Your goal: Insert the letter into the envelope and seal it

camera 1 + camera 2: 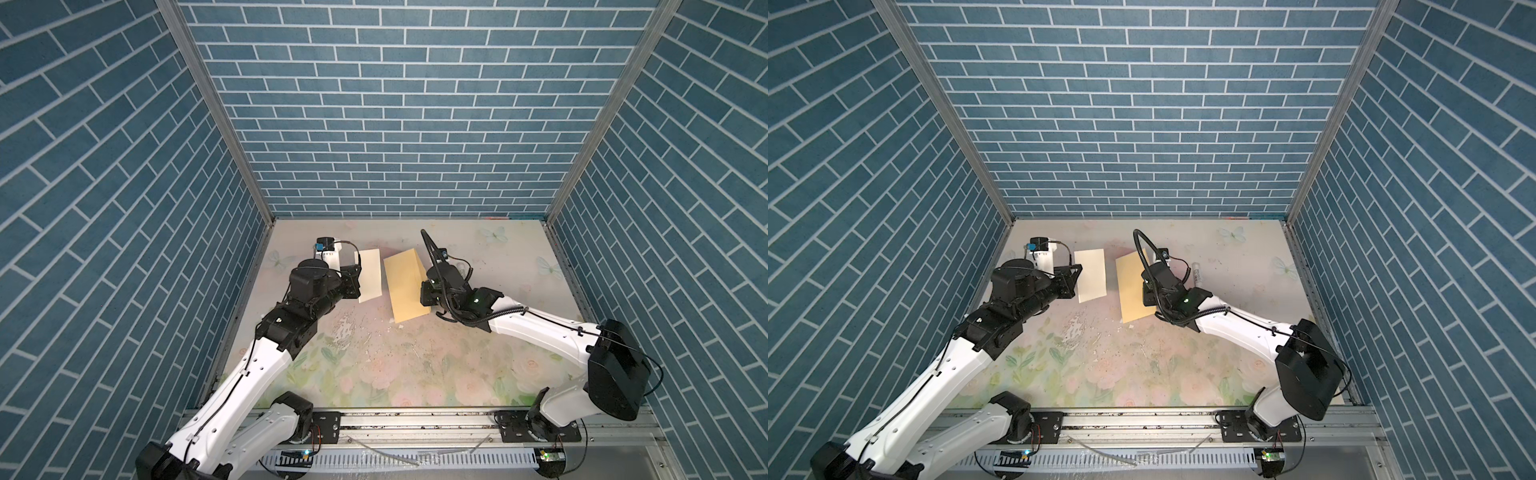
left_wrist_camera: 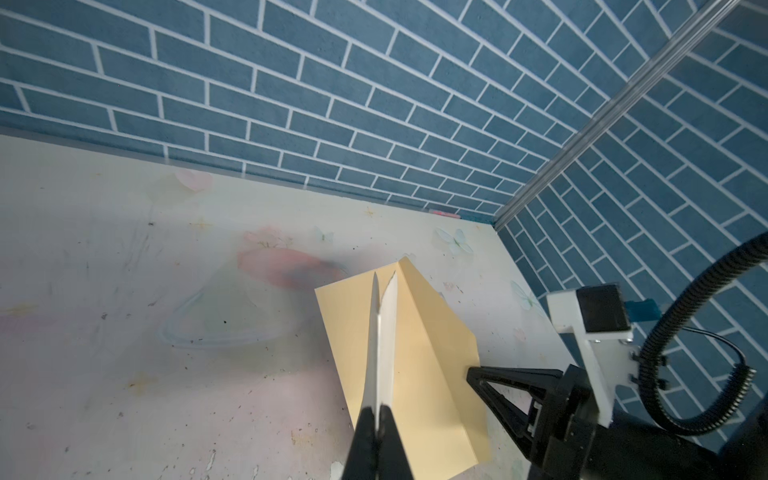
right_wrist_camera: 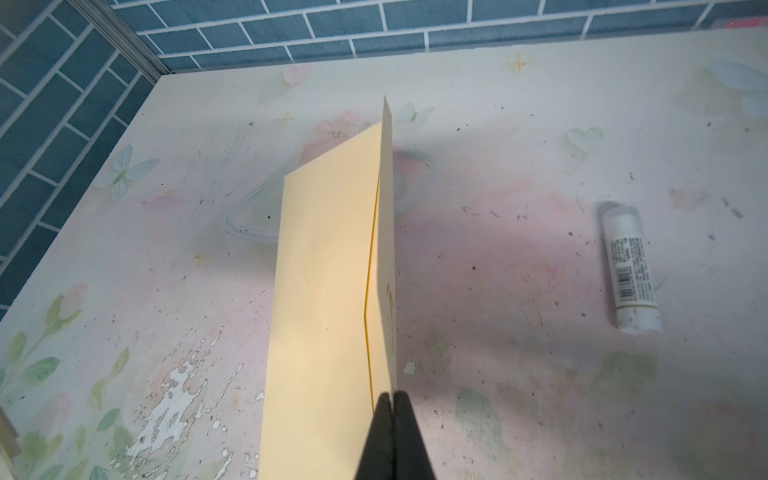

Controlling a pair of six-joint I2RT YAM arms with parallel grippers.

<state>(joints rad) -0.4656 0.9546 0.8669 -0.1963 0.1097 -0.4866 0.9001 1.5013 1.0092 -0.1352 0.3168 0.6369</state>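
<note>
The letter (image 1: 370, 274) is gripped in the left tool (image 2: 377, 411), parallel beside the envelope (image 1: 405, 291) gripped in the right tool (image 3: 392, 401).

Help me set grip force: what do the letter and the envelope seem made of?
The letter: thin cream paper, matte, seen nearly edge-on as a sliver. The envelope: yellow-tan paper, matte, with a crisp flap fold. Both probably light and flimsy.

Matt paper envelope (image 3: 324, 291), matt paper letter (image 1: 370, 274), scuffed tabletop (image 3: 498, 374)
</note>
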